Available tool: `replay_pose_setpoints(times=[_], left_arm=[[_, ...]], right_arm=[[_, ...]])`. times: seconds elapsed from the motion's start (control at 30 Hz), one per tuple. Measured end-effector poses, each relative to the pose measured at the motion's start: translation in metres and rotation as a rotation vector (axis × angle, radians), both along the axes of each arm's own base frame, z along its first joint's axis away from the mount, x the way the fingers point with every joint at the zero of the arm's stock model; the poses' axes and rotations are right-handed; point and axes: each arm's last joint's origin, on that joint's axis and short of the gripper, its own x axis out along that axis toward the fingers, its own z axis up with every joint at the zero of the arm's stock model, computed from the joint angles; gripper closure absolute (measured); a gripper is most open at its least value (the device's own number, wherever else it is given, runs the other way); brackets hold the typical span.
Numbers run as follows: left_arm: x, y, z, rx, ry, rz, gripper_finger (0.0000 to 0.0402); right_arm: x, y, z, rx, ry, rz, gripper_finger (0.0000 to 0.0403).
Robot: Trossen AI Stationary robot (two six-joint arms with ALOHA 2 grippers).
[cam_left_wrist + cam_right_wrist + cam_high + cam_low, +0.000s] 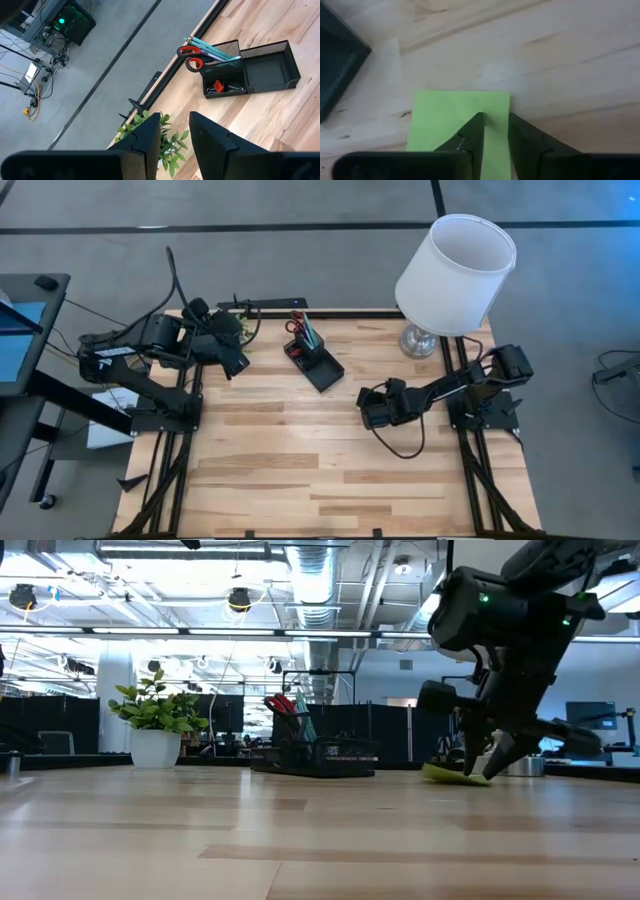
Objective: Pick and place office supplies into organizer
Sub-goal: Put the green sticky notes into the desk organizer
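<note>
The right arm is seen reaching from the table's 3 o'clock edge toward the centre, its wrist pitched down so that the right gripper [494, 131] straddles the near edge of a lime-green square sticky-note pad [451, 120] lying on the pale wooden table [300, 470]; the dark fingers [470, 132] are narrowly parted, and a firm grip cannot be told. The small black mesh desk organizer [318, 363], holding red-handled scissors [192, 56], is placed at the pad's 10 o'clock, well apart. The left gripper [174, 131] is held partly open and empty above a green potted plant [160, 145] near the 10 o'clock corner; no legible writing is shown.

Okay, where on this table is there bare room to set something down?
The near half of the table is bare wood. It is crowded at the far edge: plant, organizer, lamp, with the right gripper over the sticky-note pad.
</note>
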Motion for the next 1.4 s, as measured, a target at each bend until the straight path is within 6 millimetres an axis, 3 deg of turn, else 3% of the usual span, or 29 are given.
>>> replay_pose_setpoints(times=[0.27,1.03,1.4], left_arm=[[0.000,0.000,0.000,0.000,0.000,0.000,0.0301],[0.000,0.000,0.000,0.000,0.006,-0.006,0.0301],[0.000,0.000,0.000,0.000,0.006,-0.006,0.0301]], right_arm=[[0.004,0.001,-0.001,-0.052,-0.018,0.066,0.0398],[0.030,0.021,0.017,-0.456,-0.291,0.190,0.0402],[0.052,0.007,0.035,-0.554,-0.415,0.200,0.0402]])
